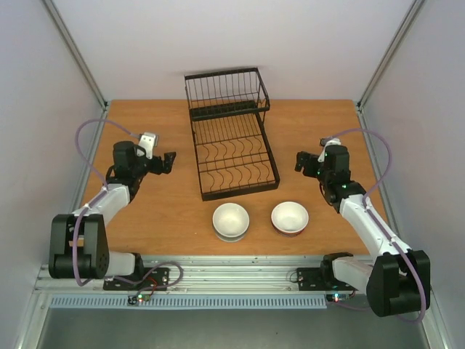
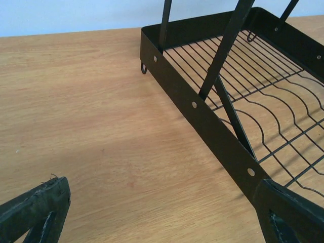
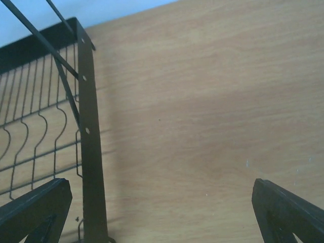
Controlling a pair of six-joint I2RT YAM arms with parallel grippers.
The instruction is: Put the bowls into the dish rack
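On the wooden table, two bowls sit near the empty dish rack. Left gripper and right gripper hover with jaws apart; loading has not begun, so a descent onto a bowl rim probably comes next.

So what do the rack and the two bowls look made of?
Dish rack: seemingly black-coated metal, thin wire grid on a flat riveted frame, matte. Cream bowl and dark red bowl: probably glazed ceramic, with smooth, glossy white interiors; melamine can't be excluded.
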